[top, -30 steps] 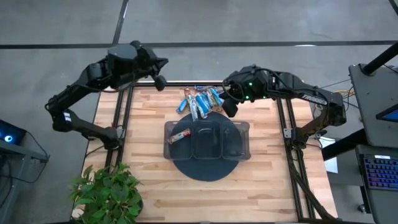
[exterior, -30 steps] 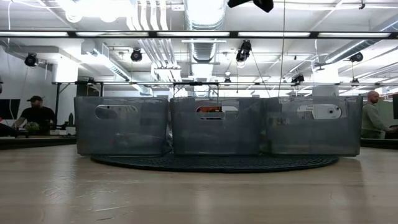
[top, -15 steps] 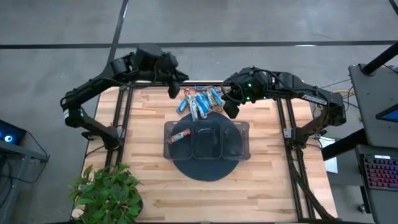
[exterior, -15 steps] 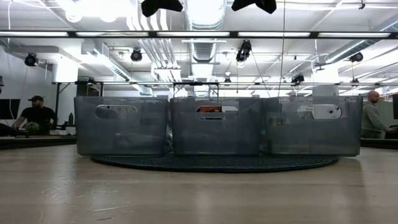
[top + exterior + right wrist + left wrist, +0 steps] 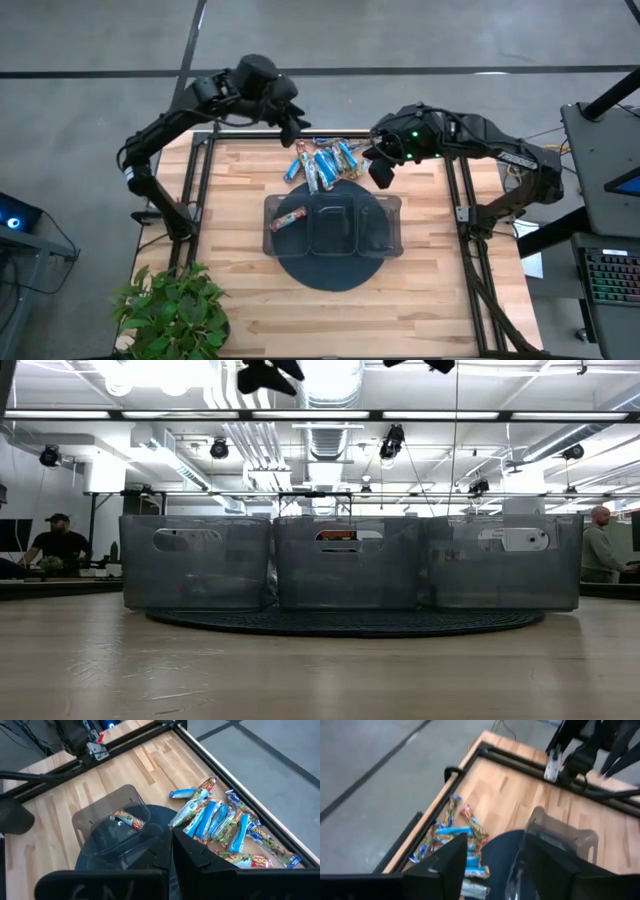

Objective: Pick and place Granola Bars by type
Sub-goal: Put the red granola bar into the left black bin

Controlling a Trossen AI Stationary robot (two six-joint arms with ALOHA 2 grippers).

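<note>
- A pale planked wooden worktop with a black metal frame along its edges carries everything; a leafy green potted plant stands at its near left corner.
- On the worktop lies a flat round dark mat, ribbed at its rim in the low view.
- On the mat stands a smoky translucent plastic tray with three rounded compartments, its walls tall and glossy with oval handle cut-outs in the low view.
- One reddish-orange multicolour foil-wrapped bar lies slanted in the tray's left compartment; the other two compartments look bare.
- Just beyond the tray, near the worktop's far edge, the heap of shiny crinkled foil granola bars lies touching and overlapping: light blue ones, darker blue ones and reddish-orange ones, all slim and flat.
- The right gripper hangs just right of the heap, beside the tray's far right corner; its dark matte fingers meet with hardly any gap in the right wrist view, nothing between them.
- The left gripper hovers over the worktop's far edge, just left of and beyond the heap; its two blunt dark fingers stand well apart, holding nothing.
- Far behind, in the low view, seated people show at both sides of the room.
</note>
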